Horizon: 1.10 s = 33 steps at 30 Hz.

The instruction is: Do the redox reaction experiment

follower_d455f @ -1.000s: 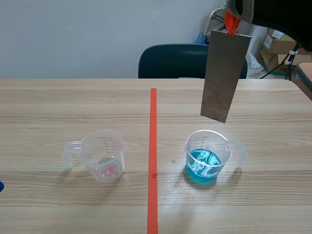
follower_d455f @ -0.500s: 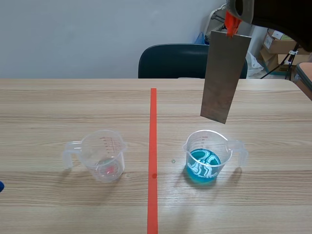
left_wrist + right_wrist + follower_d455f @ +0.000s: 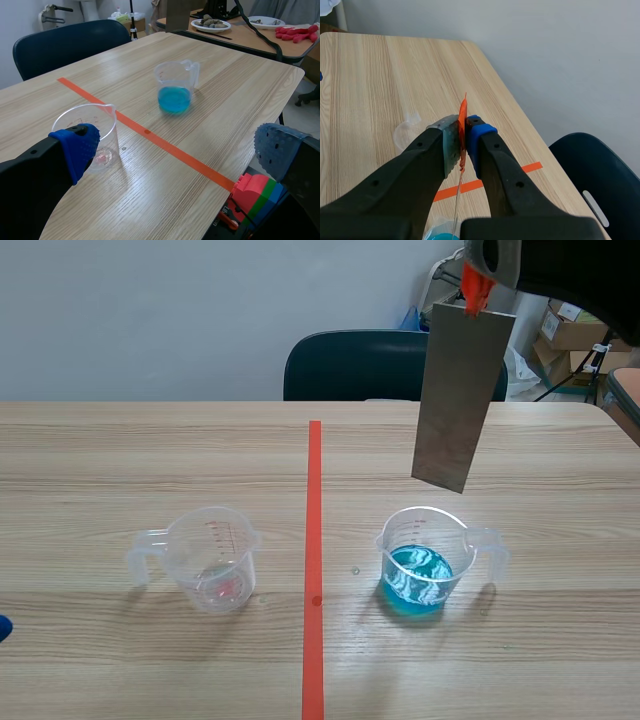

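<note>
Right gripper [image 3: 465, 136] pinching metal strip [image 3: 460, 390] (hanging above blue-liquid cup [image 3: 421, 562]), left gripper [image 3: 177, 146] — fingers spread

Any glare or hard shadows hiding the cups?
Scene view: soft shadows beside the clear measuring cup and the blue-liquid cup, light glints beside the latter. Left wrist view: even light, both cups plain. Right wrist view: no glare.

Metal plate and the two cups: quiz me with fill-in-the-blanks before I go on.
The right gripper holds the metal plate ____ the cup of blue liquid, not touching it.
The orange tape line runs ____ that cup and the other clear measuring cup.
The left gripper is ____, holding nothing.
Missing words: above; between; open.
</note>
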Motion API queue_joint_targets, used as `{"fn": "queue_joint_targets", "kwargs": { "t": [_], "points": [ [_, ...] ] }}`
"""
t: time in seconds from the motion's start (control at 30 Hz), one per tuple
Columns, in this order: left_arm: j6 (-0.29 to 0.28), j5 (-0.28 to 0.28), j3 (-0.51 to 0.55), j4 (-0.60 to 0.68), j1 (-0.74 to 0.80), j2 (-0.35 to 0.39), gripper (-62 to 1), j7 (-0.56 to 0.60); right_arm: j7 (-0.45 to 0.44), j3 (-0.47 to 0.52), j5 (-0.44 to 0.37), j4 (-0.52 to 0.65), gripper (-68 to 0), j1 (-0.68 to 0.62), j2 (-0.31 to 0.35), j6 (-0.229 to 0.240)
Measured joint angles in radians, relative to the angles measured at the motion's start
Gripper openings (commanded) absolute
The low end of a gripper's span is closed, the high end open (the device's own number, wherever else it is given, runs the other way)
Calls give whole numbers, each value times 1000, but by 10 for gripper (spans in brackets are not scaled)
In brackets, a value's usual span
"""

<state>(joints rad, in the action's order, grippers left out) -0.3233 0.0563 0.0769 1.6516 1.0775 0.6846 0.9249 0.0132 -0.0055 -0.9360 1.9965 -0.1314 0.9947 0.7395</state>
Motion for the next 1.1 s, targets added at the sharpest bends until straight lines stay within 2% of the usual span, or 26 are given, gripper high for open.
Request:
{"fn": "queue_joint_targets", "kwargs": {
  "t": [1.1],
  "points": [
    [0, 0, 0, 0, 0, 0, 14, 0, 5, 0, 0, 0, -667, 0, 0, 0]
  ]
}}
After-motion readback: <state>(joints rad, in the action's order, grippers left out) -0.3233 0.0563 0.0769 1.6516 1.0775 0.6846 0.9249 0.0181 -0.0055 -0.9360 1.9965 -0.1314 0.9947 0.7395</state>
